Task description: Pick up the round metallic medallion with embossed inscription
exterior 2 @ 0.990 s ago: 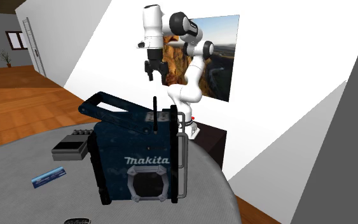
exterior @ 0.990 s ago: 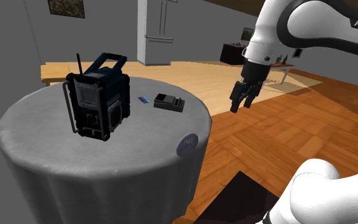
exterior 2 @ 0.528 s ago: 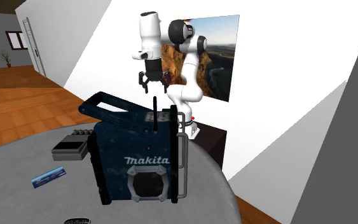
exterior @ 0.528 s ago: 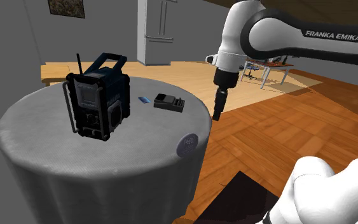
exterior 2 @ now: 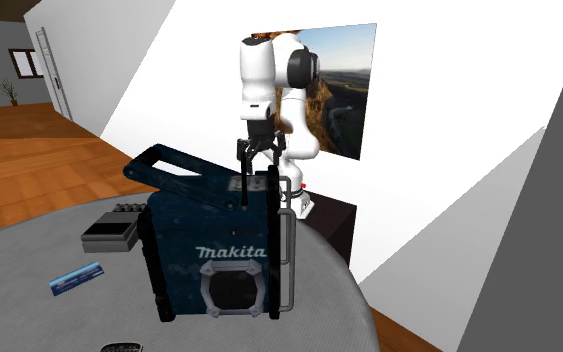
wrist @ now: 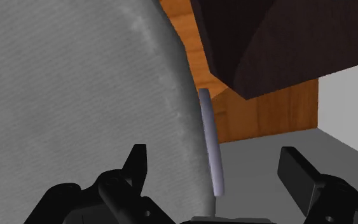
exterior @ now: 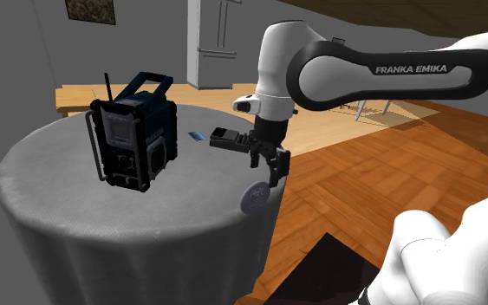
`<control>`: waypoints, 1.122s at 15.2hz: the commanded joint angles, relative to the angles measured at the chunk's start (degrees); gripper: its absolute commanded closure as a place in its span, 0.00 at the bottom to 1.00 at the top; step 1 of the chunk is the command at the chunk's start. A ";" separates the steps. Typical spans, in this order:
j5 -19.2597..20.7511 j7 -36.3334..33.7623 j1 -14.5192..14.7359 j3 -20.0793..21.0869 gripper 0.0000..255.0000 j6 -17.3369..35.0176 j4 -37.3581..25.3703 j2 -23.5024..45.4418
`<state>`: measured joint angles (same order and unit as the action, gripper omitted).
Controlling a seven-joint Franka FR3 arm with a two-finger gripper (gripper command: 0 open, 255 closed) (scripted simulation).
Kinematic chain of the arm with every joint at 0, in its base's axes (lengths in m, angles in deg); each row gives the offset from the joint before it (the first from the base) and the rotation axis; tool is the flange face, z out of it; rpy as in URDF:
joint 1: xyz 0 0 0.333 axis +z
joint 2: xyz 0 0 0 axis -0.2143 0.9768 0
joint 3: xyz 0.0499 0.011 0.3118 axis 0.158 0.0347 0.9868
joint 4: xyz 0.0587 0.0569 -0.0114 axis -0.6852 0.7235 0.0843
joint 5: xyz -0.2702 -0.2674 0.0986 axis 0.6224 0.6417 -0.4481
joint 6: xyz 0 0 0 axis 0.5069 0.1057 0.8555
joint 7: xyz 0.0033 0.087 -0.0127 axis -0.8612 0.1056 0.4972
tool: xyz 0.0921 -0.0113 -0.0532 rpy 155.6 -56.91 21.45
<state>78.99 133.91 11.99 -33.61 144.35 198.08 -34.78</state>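
The medallion (exterior: 257, 197) is a round grey disc with faint embossing. It stands almost on edge against the rim of the round grey-clothed table (exterior: 51, 173), on the side nearest the stand. My gripper (exterior: 266, 169) hangs just above it, open and holding nothing. In the wrist view the medallion (wrist: 211, 143) appears edge-on as a thin grey sliver beside the table's cloth (wrist: 75, 95), between the spread fingers of the gripper (wrist: 215, 168) and touching neither. In the second exterior view the gripper (exterior 2: 253, 162) hangs open behind the radio.
A dark blue Makita radio (exterior: 133, 130) with a handle and antenna stands mid-table. Behind it lie a small black device (exterior: 231, 139) and a blue card (exterior: 196, 135). Wooden floor and the dark stand (wrist: 279, 38) lie below the table's edge.
The arm has swung toward the shoulder view's left and come down, from over the floor beside the table to just above the medallion at the rim. The fingers remain open.
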 commanded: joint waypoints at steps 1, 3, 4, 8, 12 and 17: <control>0.19 6.98 2.44 0.24 0.00 1.24 0.43 1.07; 0.20 6.99 2.44 0.22 0.00 2.79 1.94 1.11; 0.20 6.98 2.44 0.21 0.00 3.57 2.66 1.16; 0.22 6.99 2.43 0.18 0.00 6.70 5.48 1.48; 0.23 7.02 2.41 0.15 1.00 7.06 5.75 1.56; 0.23 7.02 2.41 0.16 1.00 7.04 5.77 1.53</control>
<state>79.22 140.92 14.41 -33.45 151.39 203.84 -33.25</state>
